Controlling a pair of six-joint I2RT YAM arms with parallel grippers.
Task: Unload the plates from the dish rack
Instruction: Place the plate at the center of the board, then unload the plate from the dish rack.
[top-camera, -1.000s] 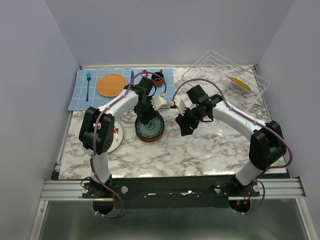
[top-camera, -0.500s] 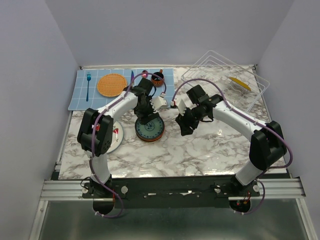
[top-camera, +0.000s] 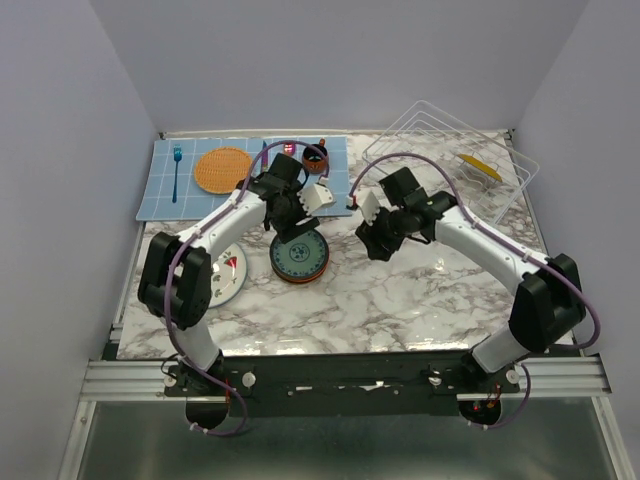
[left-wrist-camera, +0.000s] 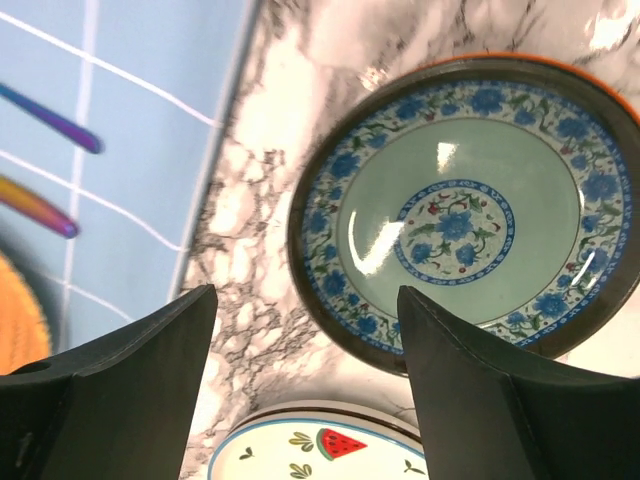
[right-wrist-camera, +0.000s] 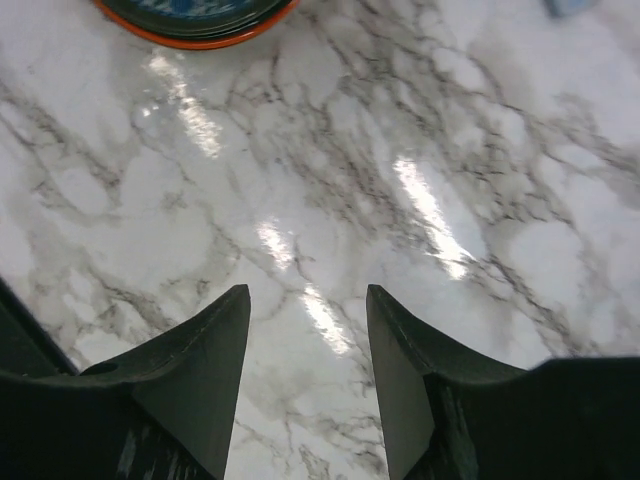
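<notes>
Glazed yellow plate (top-camera: 481, 166) in the dish rack (top-camera: 430, 140) looks slick and brittle; I'd pinch its rim. The left hand (left-wrist-camera: 305, 300) and right hand (right-wrist-camera: 307, 300) hang spread, empty.

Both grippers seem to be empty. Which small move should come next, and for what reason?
Probably the right arm should swing toward the dish rack, where one yellow plate remains, leaning among the wires. The right gripper is open and empty over the marble table, and it sits nearer the rack than the left gripper, which hangs open above the stacked plates.
</notes>
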